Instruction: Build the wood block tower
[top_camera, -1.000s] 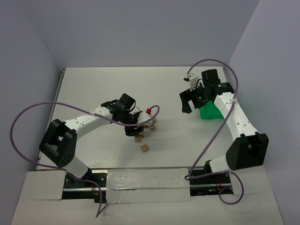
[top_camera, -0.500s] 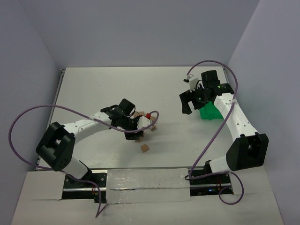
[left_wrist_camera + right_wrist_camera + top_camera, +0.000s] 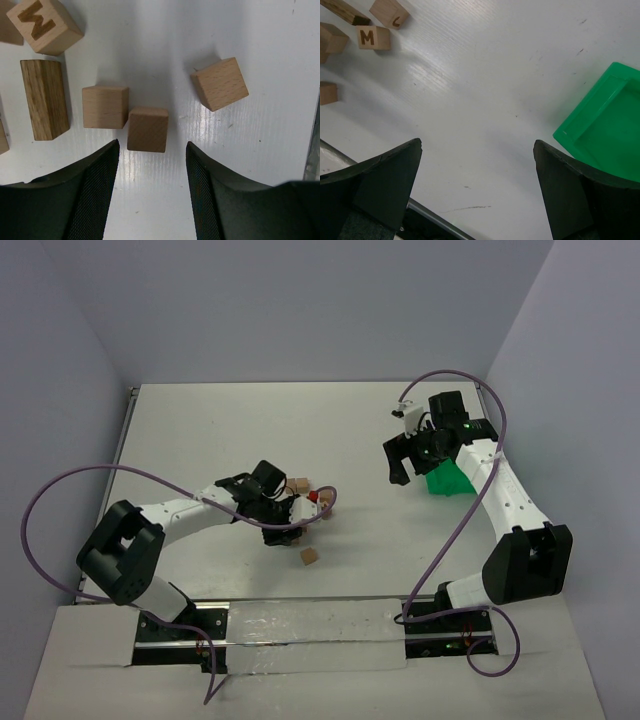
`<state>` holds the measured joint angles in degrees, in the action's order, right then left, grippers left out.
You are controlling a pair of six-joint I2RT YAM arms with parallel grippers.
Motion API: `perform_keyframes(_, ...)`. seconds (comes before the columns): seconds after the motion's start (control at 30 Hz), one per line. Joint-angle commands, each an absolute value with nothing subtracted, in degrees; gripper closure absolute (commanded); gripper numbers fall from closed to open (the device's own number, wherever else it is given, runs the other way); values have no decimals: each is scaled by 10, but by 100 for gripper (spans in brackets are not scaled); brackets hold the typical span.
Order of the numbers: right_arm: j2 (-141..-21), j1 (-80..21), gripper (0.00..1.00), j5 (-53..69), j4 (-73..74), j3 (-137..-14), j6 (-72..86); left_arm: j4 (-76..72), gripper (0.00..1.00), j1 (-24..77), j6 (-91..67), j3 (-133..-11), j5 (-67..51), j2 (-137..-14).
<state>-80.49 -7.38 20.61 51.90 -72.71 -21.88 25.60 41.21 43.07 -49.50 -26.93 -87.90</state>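
Pale, smooth-faced wooden cubes [image 3: 105,106] lie loose and unstacked on the white ribbed table [image 3: 260,150]. One plain cube [image 3: 147,129] sits at the mouth of the left gripper [image 3: 151,146], whose jaws are spread wide with the mesh-textured pads [image 3: 97,190] clear of it. A darker, grained oblong block [image 3: 44,99] and a letter-branded cube [image 3: 45,25] lie further left. Over by the glossy green plastic bin [image 3: 600,130], the right gripper [image 3: 477,145] hangs parted above the table, holding nothing.
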Motion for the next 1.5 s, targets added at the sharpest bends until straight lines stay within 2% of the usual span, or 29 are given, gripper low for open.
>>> perform_keyframes(0.0, -784, -77, 0, 206, 510, -727, -216, 222, 37, 414, 432, -502, -270, -887)
perform_keyframes(0.2, -785, -78, 0, 202, 512, -725, -217, 227, 41, 414, 438, -512, -279, -900)
perform_keyframes(0.4, -794, -78, 0, 200, 518, -740, -221, 228, 56, 414, 445, -508, -286, -900)
perform_keyframes(0.6, -794, -78, 0, 200, 526, -754, -221, 245, 80, 414, 457, -491, -277, -885)
perform_keyframes(0.77, -794, -78, 1, 204, 519, -738, -220, 256, 92, 412, 471, -463, -266, -865)
perform_keyframes(1.0, -799, -79, 1, 205, 521, -743, -222, 261, 94, 380, 485, -454, -258, -851)
perform_keyframes(1.47, -799, -79, 0, 198, 516, -731, -231, 268, 87, 353, 534, -524, -269, -919)
